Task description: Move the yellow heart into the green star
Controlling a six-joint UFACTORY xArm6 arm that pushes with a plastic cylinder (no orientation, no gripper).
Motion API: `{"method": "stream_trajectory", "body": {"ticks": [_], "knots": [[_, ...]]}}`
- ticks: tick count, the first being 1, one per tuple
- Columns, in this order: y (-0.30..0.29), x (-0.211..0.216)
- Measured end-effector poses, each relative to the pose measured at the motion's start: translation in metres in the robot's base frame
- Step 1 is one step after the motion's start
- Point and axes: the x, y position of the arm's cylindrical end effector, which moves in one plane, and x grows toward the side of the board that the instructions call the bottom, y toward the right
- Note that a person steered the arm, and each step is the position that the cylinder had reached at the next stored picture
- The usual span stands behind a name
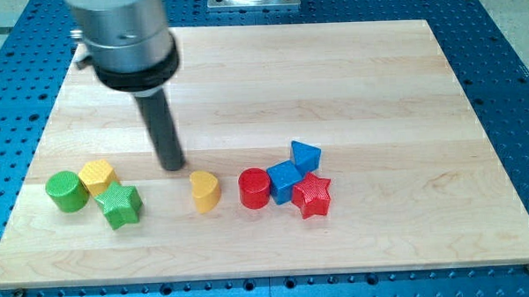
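Observation:
The yellow heart point(204, 190) lies on the wooden board near the view's bottom middle. The green star point(119, 205) lies to its left, about a hundred pixels away. My tip point(172, 165) rests on the board just up and left of the yellow heart, with a small gap between them. The tip stands between the heart and the star, nearer the heart.
A yellow hexagon point(96, 175) and a green cylinder point(67, 191) sit beside the green star at the view's left. A red cylinder point(254, 188), blue cube point(283, 180), blue triangle point(304, 154) and red star point(312, 195) cluster right of the heart. The board's front edge point(269, 273) is near.

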Motion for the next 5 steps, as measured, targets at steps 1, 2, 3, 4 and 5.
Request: {"method": "stream_trajectory", "body": {"ticks": [1,2,3,4,5], "knots": [[0.040,0.005],[0.042,0.010],[0.045,0.024],[0.051,0.052],[0.060,0.071]]}}
